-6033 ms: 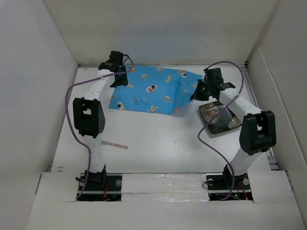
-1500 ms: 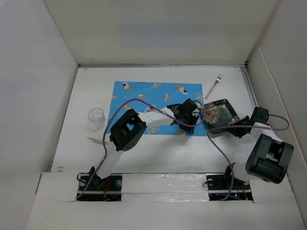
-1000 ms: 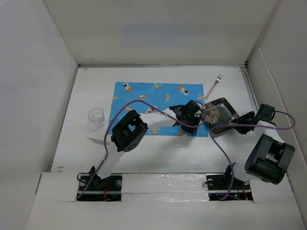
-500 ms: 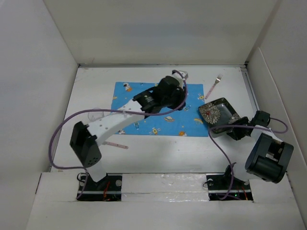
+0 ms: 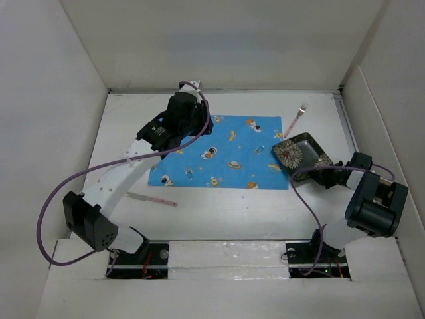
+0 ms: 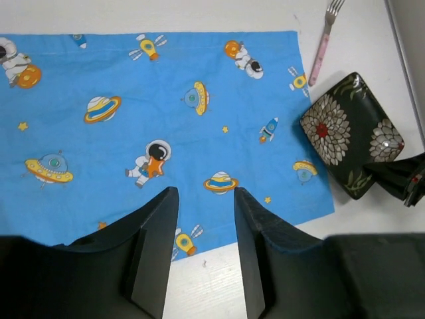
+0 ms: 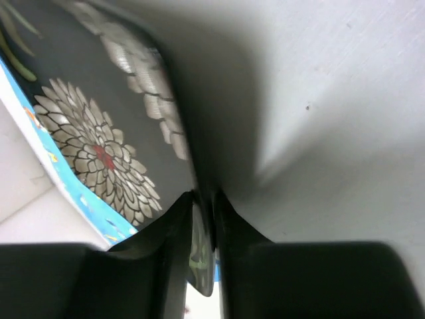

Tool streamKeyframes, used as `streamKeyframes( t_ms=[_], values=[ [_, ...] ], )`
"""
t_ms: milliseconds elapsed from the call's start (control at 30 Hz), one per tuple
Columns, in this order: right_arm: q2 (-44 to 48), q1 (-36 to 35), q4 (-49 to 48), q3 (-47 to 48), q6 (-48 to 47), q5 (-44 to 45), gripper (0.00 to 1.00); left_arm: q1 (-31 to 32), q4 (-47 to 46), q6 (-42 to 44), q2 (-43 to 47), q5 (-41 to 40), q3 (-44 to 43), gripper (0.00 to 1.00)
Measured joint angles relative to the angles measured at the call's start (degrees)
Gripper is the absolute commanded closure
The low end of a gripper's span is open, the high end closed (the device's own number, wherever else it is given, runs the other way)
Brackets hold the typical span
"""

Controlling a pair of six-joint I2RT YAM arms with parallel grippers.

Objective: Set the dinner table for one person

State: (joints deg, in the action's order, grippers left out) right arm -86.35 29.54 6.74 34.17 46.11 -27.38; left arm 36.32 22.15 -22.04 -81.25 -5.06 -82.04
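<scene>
The white dinner table [image 5: 219, 216] carries a blue cartoon-print placemat [image 5: 219, 153] lying flat in the middle. A black floral plate [image 5: 300, 153] sits at the mat's right edge, tilted. My right gripper [image 5: 330, 177] is shut on its near right rim. In the right wrist view both fingers [image 7: 178, 219] pinch that rim of the plate [image 7: 93, 133]. My left gripper [image 5: 182, 123] hangs high over the mat's far left part. In the left wrist view the left gripper [image 6: 204, 193] stands open with nothing between its fingers, above the placemat [image 6: 166, 119].
A pink-handled fork [image 5: 295, 119] lies behind the plate, also seen as the fork [image 6: 323, 43] in the left wrist view. A pink-handled knife [image 5: 151, 198] lies on the table near the mat's front left corner. White walls enclose the table on three sides.
My left arm has swung from the mat's middle back and to the left. My right gripper has shut on the plate's rim, and the plate has shifted slightly.
</scene>
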Motion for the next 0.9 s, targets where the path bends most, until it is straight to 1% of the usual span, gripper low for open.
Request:
streamKeyframes(
  t_ms=[67,100,167,200,267,367,433,533,600,667,733,767,833,900],
  values=[
    [-0.7,0.0,-0.74,0.0,0.39,-0.83,1.0,-0.35,0.85,-0.81,0.61,-0.68,0.0,0.63],
    [-0.63,0.02,-1.16,0.02,0.55,-1.68,1.0,-0.42,1.27,-1.01,1.03,-1.05,0.0,0.66],
    [1.16,-0.33,-0.92,0.44,0.35,-1.75,1.0,-0.44,2.21,-1.2,1.9,-1.44,-0.17,0.76],
    [2.62,-0.59,0.0,0.68,0.35,-1.18,1.0,-0.44,2.58,-1.11,2.27,-1.44,-0.33,0.86],
    [6.67,-0.94,3.63,1.31,0.48,0.46,1.0,-0.44,3.15,-0.37,3.02,-0.83,-0.98,1.0],
    [14.99,-1.01,11.15,3.3,0.42,4.87,1.0,-0.44,3.45,1.27,4.31,0.55,-2.47,1.0],
    [18.12,-2.23,14.91,6.95,0.42,6.71,1.0,-0.42,3.69,2.08,5.29,0.72,-4.07,1.0],
    [19.47,-7.54,15.39,13.53,0.46,7.52,1.0,-1.07,3.72,3.04,6.38,0.61,-6.45,1.0],
    [19.02,-12.0,14.82,17.92,0.17,6.29,1.0,-2.54,3.8,3.15,7.65,0.52,-6.88,1.0],
    [16.02,-16.87,15.89,24.33,-2.32,4.33,1.0,-3.56,4.04,3.34,8.41,0.42,-6.8,1.0],
    [9.73,-21.66,18.51,32.57,-5.44,1.2,1.0,-4.35,4.11,3.52,8.87,0.2,-6.4,1.0],
    [5.4,-24.9,19.32,37.51,-7.82,-0.17,1.0,-4.48,4.11,3.54,9.09,0.24,-5.95,1.0],
    [-2.08,-31.21,19.85,44.22,-10.97,-1.46,1.0,-4.46,4.57,3.56,9.31,0.31,-5.09,1.0],
    [-7.85,-36.72,19.45,47.36,-12.76,-3.41,1.0,-4.44,5.2,3.54,9.33,0.31,-4.55,1.0]
  ],
)
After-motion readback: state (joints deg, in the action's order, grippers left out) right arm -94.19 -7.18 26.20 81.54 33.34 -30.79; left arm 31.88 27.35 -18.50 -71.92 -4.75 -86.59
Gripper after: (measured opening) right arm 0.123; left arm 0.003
